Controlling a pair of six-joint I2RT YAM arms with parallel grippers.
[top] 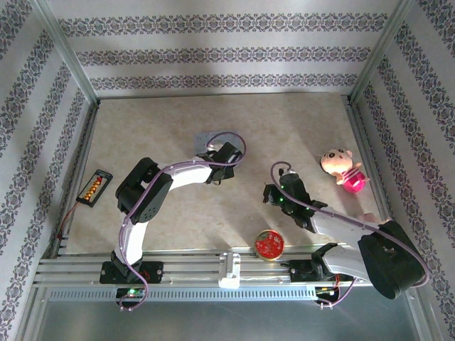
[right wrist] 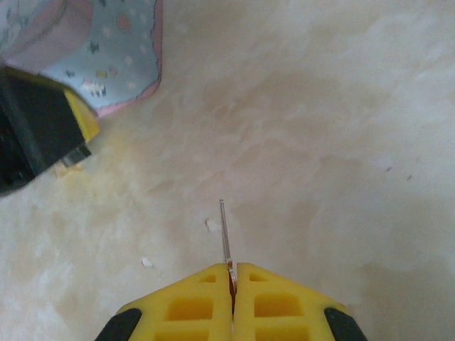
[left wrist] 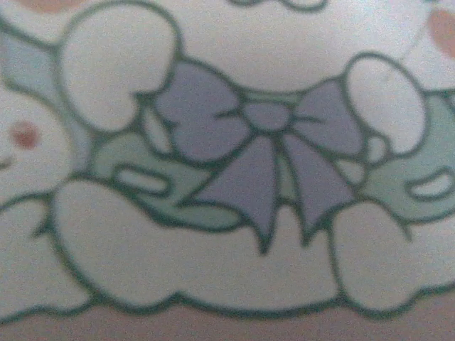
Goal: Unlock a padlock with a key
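One key [right wrist: 225, 231], pinched between right jaws

red round tin [top: 270, 244] — front centre | pink plush [top: 343, 170] right | black tray [top: 95, 188] left | pastel tin [right wrist: 121, 50] — mid-table

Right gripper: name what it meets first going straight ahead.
Probably the bare beige marbled tabletop; the right gripper, shut on a thin grey metal key, points clear of the pastel tin.

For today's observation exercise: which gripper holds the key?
The right gripper: it is shut on the thin key, which sticks out ahead of it. The left gripper is at the pastel tin instead.
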